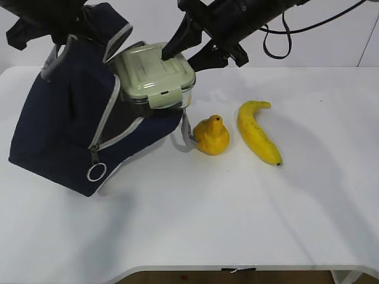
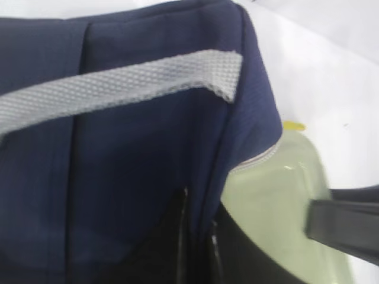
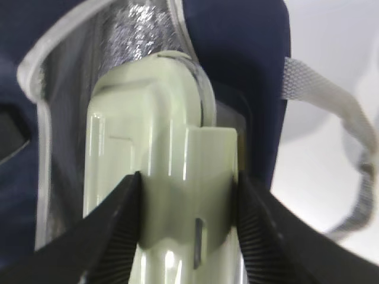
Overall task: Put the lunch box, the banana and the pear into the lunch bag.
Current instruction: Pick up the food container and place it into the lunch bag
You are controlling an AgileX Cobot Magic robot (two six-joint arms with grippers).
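The navy lunch bag (image 1: 59,130) sits tilted on the left of the white table, its mouth open toward the right with foil lining showing in the right wrist view (image 3: 139,23). My left gripper (image 1: 62,38) is shut on the bag's top edge (image 2: 201,236) and holds it up. My right gripper (image 1: 180,56) is shut on the sage-green lid end of the lunch box (image 1: 155,74), which lies partly inside the bag's mouth (image 3: 148,136). The pear (image 1: 212,136) and the banana (image 1: 257,133) lie on the table to the right of the bag.
A silver ring pull (image 1: 96,172) hangs at the bag's front corner. A grey strap (image 1: 186,133) loops down beside the pear. The table's front edge (image 1: 189,269) is near the bottom of the exterior view. Black cables (image 1: 284,41) hang behind the right arm.
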